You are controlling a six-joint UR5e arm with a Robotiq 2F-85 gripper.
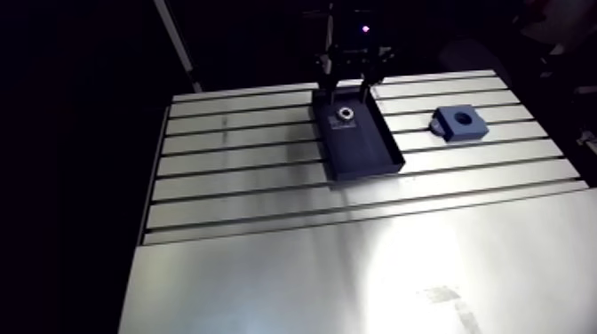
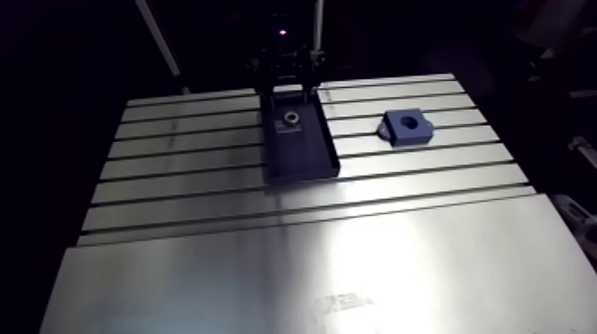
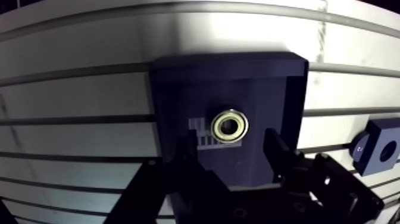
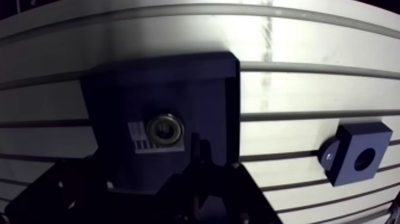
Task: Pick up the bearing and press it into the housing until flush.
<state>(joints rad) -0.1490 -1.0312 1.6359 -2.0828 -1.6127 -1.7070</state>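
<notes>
A small metal ring bearing lies flat in a dark blue tray, on a white label. In the arm view the bearing sits near the tray's far end. My gripper hovers over the tray, open, with one finger on each side of the bearing and nothing between them. The blue housing block with a round bore lies on the table to the right of the tray, apart from it.
The tray rests on the slotted aluminium table. A smooth plate covers the table's near part. A thin slanted pole stands at the far left edge.
</notes>
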